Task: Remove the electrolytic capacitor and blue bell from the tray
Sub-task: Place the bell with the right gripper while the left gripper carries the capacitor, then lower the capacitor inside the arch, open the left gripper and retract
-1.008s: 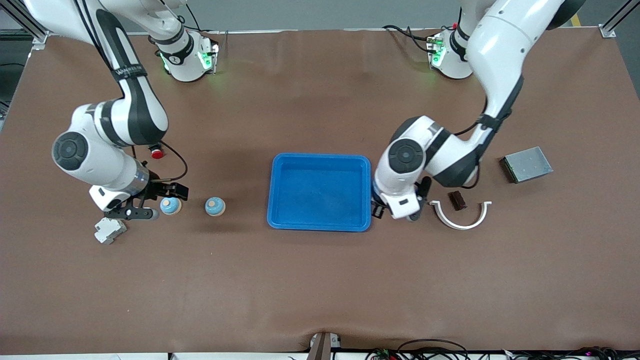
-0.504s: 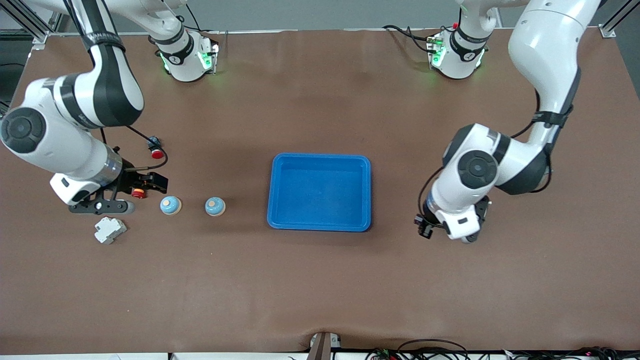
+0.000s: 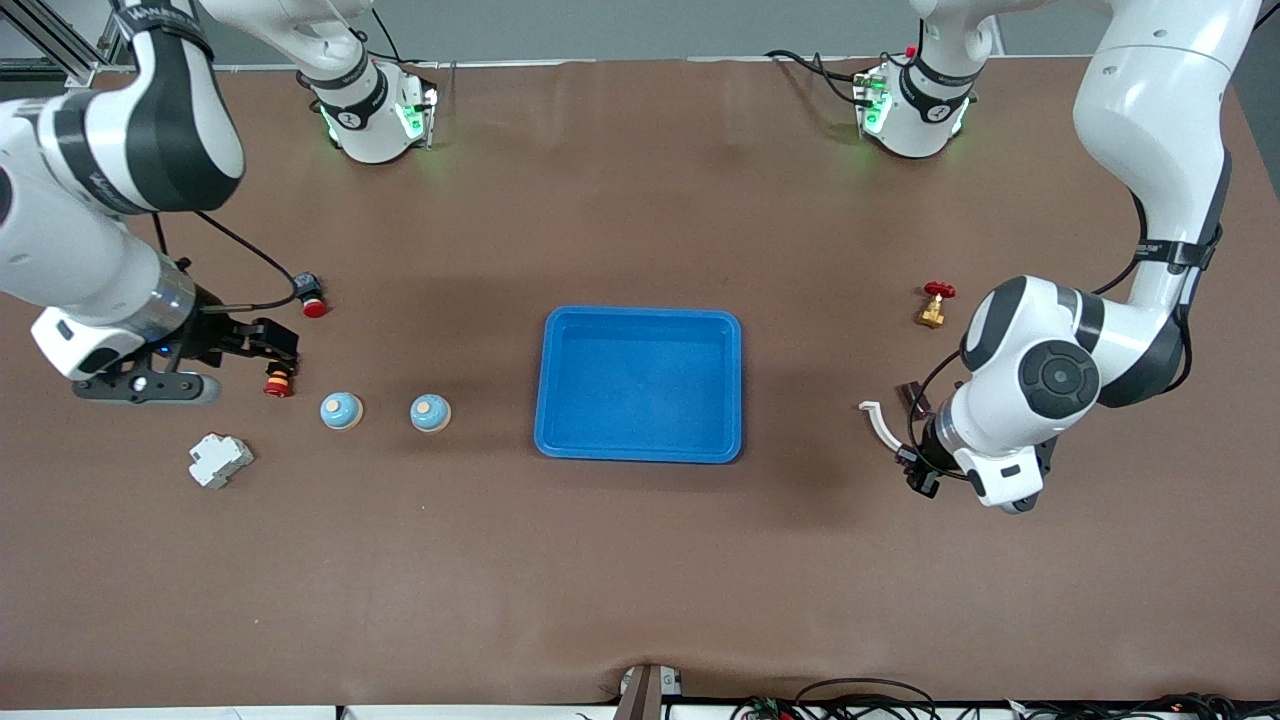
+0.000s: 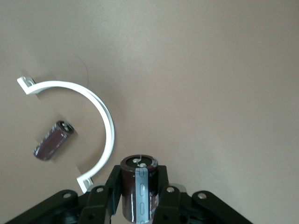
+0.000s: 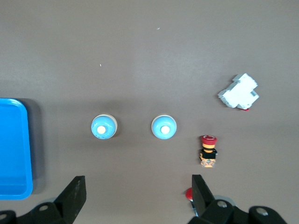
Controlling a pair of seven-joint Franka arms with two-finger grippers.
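Note:
A dark brown capacitor (image 4: 138,186) with a grey stripe stands upright between the jaws of my left gripper (image 4: 138,176), which is shut on it. In the front view that left gripper (image 3: 917,474) hangs over bare table beside a white curved clamp (image 3: 877,418). A second capacitor (image 4: 53,140) lies on the table inside the clamp's arc. Two blue bells (image 3: 341,410) (image 3: 430,412) stand side by side between the blue tray (image 3: 640,450) and the right arm's end of the table. My right gripper (image 3: 255,342) is open and holds nothing, above the table beside the bells (image 5: 164,126) (image 5: 103,126).
Near the right gripper are a red push button (image 3: 313,302), a red-capped emergency button (image 3: 278,381) and a white breaker (image 3: 220,460). A red-handled brass valve (image 3: 934,305) stands toward the left arm's end. The tray holds nothing.
The left arm has swung away from the tray's side toward its own end of the table, carrying the capacitor. The right gripper has drawn back from the bells toward its end.

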